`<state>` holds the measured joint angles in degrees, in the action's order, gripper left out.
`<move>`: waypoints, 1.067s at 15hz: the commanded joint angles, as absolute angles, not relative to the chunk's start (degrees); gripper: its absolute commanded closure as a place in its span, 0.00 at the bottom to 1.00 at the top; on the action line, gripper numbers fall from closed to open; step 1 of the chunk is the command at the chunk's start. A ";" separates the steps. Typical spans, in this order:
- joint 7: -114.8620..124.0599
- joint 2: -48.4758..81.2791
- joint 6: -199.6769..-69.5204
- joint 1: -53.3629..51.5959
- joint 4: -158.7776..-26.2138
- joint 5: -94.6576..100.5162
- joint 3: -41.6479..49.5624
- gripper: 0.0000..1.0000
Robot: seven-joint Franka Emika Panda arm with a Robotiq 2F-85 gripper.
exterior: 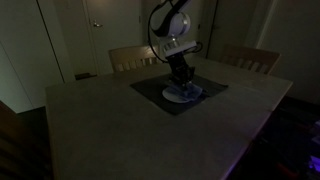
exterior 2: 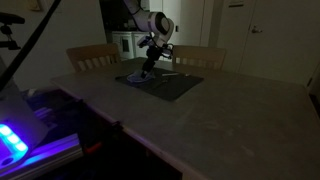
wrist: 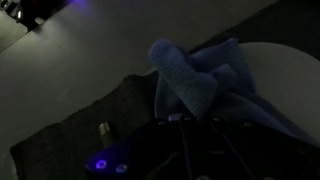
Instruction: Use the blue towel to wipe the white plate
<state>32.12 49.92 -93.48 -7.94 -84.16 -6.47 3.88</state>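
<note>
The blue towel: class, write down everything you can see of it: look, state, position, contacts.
The blue towel is a small cloth of pale blue, soft-looking fabric, bunched into thick folds with rounded lumps standing up. It lies on the white plate, covering part of it; the plate rests on a dark placemat. The gripper stands over it, jaws shut on the gathered fabric. Dim light leaves the fabric's texture only faintly visible.

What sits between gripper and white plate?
The blue towel, bunched in the shut gripper, covers part of the white plate; the wrist view shows it.
</note>
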 commanded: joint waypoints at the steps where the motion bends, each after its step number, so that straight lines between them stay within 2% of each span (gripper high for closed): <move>1: 32.80 49.91 -98.61 -8.98 -82.95 -5.18 4.09 0.98; 9: 30.11 52.17 -106.69 -11.48 -74.45 -2.55 2.77 0.98; 16: 26.13 59.09 -112.39 -12.91 -64.64 -0.88 1.84 0.98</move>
